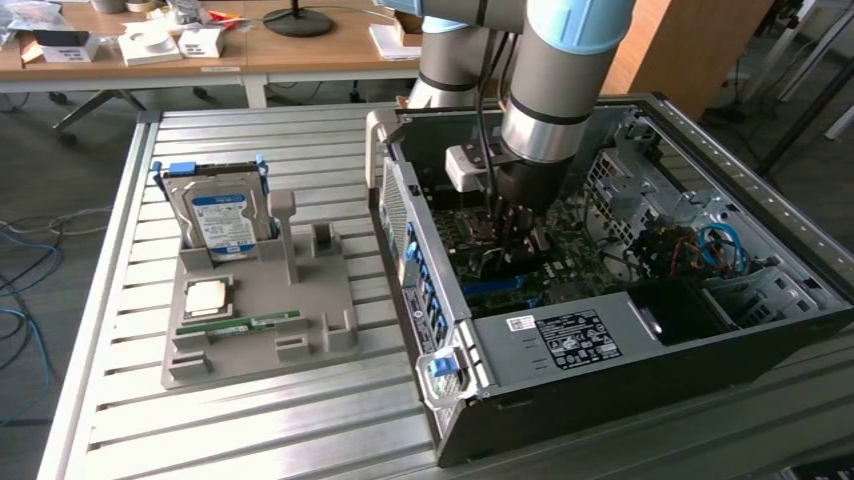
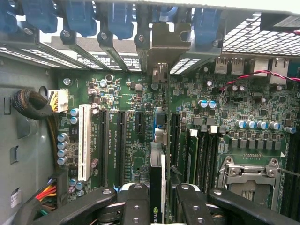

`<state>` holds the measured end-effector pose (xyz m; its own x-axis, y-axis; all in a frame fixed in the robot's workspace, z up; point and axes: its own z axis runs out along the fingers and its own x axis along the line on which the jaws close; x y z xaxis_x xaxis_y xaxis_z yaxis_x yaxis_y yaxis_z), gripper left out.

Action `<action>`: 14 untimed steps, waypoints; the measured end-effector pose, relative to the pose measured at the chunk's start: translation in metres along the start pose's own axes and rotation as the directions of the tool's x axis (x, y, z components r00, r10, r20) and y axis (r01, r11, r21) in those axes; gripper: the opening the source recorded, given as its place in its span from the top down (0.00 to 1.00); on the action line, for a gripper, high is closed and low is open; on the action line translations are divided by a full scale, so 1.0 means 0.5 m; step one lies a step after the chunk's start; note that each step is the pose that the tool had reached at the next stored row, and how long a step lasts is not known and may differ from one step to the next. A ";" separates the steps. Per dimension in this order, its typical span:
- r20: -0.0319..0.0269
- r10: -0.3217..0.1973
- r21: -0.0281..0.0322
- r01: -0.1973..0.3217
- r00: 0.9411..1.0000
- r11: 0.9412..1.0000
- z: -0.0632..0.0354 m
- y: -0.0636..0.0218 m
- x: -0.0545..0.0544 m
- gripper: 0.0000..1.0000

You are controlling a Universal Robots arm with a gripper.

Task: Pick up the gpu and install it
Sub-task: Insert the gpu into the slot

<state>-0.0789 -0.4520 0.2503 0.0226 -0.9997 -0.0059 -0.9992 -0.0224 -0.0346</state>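
I hold the gpu (image 2: 157, 180) edge-on between my fingers (image 2: 136, 204), so it shows as a thin dark card running away from the wrist. Its silver end bracket (image 2: 161, 44) reaches the rear slot openings of the case. My gripper (image 2: 158, 201) is shut on the card's near end. The card stands in line with the expansion slots of the green motherboard (image 2: 133, 154), over a blue slot (image 2: 159, 119); I cannot tell whether it is seated. In the exterior view my gripper (image 1: 518, 235) reaches down into the open computer case (image 1: 641, 350), and the card is hidden there.
A grey holder tray (image 1: 320, 345) lies on the slatted table at the exterior view's left, carrying a hard drive (image 1: 220, 220), a processor (image 1: 204, 297) and a memory stick (image 1: 240, 322). Blue and red cables (image 1: 707, 245) hang inside the case. Desks stand behind.
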 end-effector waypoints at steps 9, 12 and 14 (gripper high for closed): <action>0.000 -0.001 0.000 0.001 1.000 1.000 0.000 0.001 0.000 0.74; 0.000 0.000 0.000 0.000 1.000 1.000 0.000 0.002 0.000 0.74; 0.000 0.000 0.000 0.000 1.000 1.000 0.000 0.002 0.000 0.74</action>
<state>-0.0801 -0.4520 0.2503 0.0230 -0.9997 -0.0059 -0.9991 -0.0228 -0.0346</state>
